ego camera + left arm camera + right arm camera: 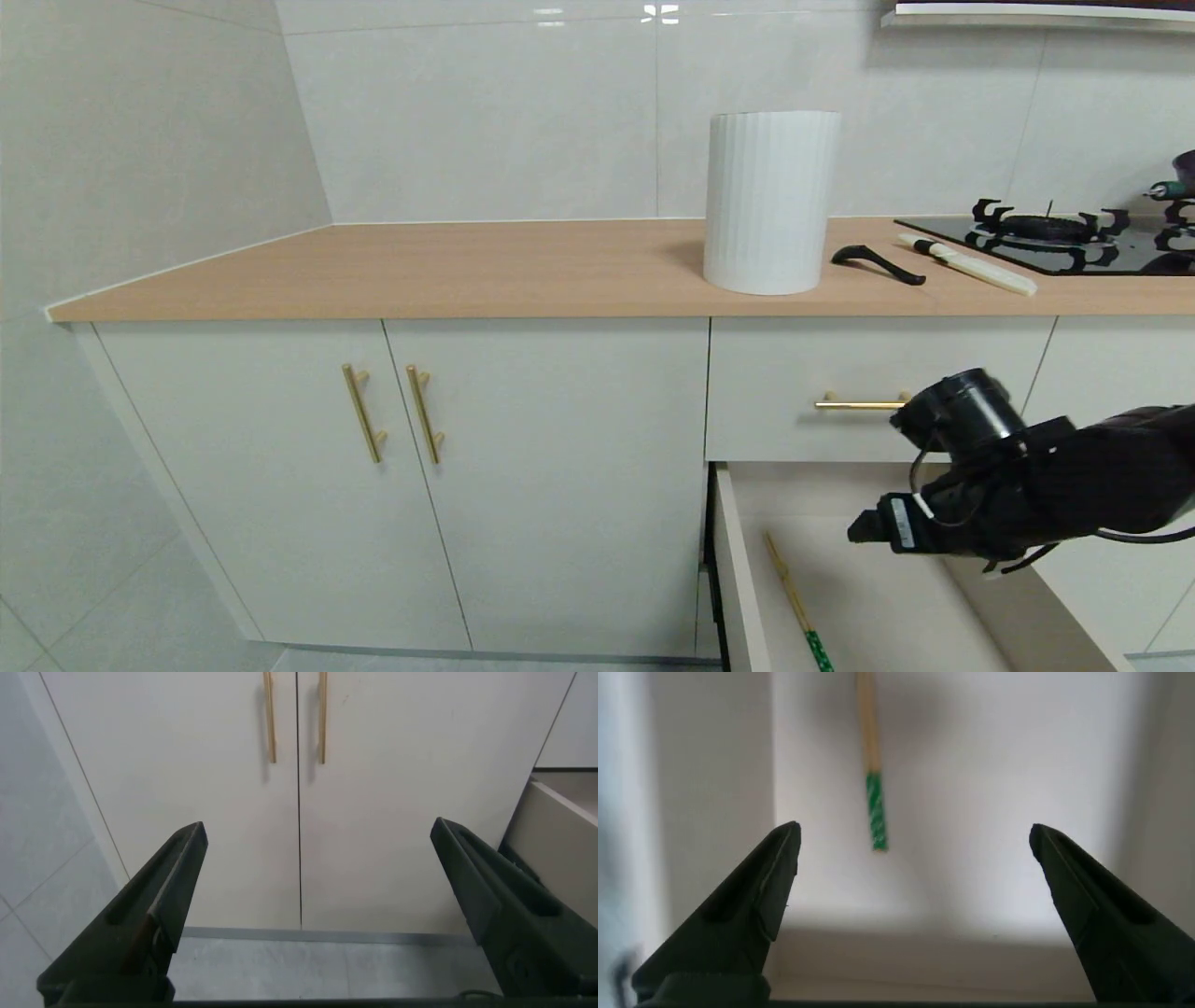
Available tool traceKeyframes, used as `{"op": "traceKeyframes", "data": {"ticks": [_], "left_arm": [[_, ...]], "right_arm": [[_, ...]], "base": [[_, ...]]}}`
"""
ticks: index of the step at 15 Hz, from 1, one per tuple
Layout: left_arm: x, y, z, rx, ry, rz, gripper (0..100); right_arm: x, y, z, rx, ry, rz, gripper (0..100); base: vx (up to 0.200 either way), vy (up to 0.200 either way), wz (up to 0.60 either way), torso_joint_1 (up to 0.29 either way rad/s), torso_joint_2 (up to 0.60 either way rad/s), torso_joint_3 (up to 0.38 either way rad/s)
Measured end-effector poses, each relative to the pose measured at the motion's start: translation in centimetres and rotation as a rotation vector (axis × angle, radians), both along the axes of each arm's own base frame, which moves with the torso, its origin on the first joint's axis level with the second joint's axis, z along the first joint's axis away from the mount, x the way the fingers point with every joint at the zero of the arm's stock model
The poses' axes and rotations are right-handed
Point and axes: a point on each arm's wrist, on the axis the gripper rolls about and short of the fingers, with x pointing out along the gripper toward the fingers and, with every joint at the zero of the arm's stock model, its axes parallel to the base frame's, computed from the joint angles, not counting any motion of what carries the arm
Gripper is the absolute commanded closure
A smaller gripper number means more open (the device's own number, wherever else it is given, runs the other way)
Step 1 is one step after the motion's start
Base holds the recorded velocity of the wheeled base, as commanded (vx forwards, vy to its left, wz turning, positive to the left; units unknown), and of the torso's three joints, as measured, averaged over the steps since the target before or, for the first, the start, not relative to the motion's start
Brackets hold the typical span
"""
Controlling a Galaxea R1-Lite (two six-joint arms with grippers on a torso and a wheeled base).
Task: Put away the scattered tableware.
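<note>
Two chopsticks [794, 597] lay flat in the open drawer [734, 569], close to its left wall. Long axes ran near-far, green ends nearest. Right claw [866, 532] hung over the drawer, released, empty. Left claw [318, 915] released, facing two cupboard doors [402, 812]. On the table [467, 266]: one white canister [770, 201], with one black utensil [878, 264] and one pale utensil [971, 265] to its right.

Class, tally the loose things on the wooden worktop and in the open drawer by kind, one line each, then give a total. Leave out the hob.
White ribbed container: 1
Black utensil: 1
Cream utensil with a dark band: 1
Wooden chopstick with a green end, in the drawer: 2
Total: 5
</note>
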Motion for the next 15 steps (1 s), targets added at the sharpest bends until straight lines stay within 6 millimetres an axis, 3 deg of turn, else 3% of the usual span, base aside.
{"op": "traceKeyframes", "data": {"ticks": [3,6,12,15], "left_arm": [[0.0,0.0,0.0,0.000,0.000,0.000,0],[0.0,0.0,0.0,0.000,0.000,0.000,0],[0.0,0.0,0.0,0.000,0.000,0.000,0],[0.0,0.0,0.1,0.000,-0.004,0.000,0]], "right_arm": [[-1.5,-3.1,4.5,0.002,-0.152,-0.032,0],[-2.7,-5.1,7.2,0.002,-0.255,-0.068,0],[-3.7,-5.6,8.7,-0.008,-0.314,-0.073,0],[-3.8,-5.6,8.6,-0.013,-0.315,-0.070,0]], "base": [[0.000,0.000,0.00,0.000,0.00,0.000],[0.000,0.000,0.00,0.000,0.00,0.000],[0.000,0.000,0.00,0.002,-0.01,-0.004],[0.000,0.000,0.00,0.051,-0.22,-0.222]]}}
